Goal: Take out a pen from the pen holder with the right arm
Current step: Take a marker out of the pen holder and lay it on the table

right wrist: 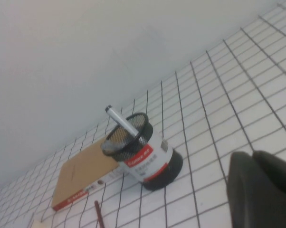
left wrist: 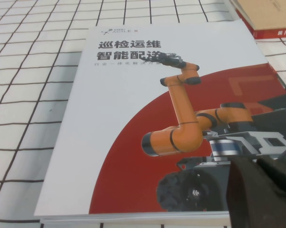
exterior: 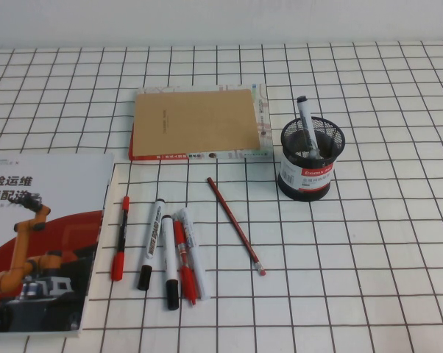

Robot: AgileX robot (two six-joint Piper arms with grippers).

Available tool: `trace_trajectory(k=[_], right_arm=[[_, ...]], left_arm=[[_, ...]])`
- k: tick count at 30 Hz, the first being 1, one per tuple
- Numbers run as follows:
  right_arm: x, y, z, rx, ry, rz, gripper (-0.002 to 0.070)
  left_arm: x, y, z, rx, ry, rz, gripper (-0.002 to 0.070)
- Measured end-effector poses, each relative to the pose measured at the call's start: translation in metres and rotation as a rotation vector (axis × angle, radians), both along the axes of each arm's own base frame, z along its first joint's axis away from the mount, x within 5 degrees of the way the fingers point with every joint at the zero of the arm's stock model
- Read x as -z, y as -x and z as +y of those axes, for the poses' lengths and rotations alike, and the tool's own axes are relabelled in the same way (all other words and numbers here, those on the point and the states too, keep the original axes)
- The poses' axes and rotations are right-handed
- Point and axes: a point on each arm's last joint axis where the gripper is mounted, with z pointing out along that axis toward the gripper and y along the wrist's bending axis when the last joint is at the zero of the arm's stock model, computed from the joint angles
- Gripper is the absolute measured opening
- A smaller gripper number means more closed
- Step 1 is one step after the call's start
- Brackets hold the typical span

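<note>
A black mesh pen holder (exterior: 312, 158) with a red and white label stands right of the table's centre. One black and white marker (exterior: 305, 121) leans out of it. In the right wrist view the pen holder (right wrist: 143, 159) and its marker (right wrist: 121, 122) lie well ahead of my right gripper (right wrist: 254, 157), which hangs above the grid cloth, shut and empty. My left gripper (left wrist: 258, 161) hovers shut over a brochure (left wrist: 157, 118). Neither arm shows in the high view.
A brown notebook (exterior: 196, 121) lies left of the holder. In front of it are a red pencil (exterior: 235, 224), several markers (exterior: 166, 250) and a red pen (exterior: 120, 235). The brochure (exterior: 37, 243) covers the near left corner.
</note>
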Motion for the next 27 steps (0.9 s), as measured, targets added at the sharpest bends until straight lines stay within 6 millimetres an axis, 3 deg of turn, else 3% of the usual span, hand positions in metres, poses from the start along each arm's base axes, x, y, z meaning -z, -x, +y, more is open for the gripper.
trace_trajectory(k=[4,10,17,27], right_arm=[[-0.003,0.001,0.006,-0.068,0.0,0.083,-0.0016],[-0.044,-0.013,0.013,-0.142,0.085,0.214,-0.0016],[-0.083,-0.053,0.022,-0.246,0.247,0.411,-0.0016],[-0.098,-0.114,0.032,-0.355,0.36,0.49,-0.0016]], left_arm=[[0.0,0.0,0.0,0.0,0.0,0.0,-0.0005],[0.0,0.0,0.0,0.0,0.0,0.0,-0.0004],[0.0,0.0,0.0,0.0,0.0,0.0,-0.0004],[0.0,0.0,0.0,0.0,0.0,0.0,-0.0004]])
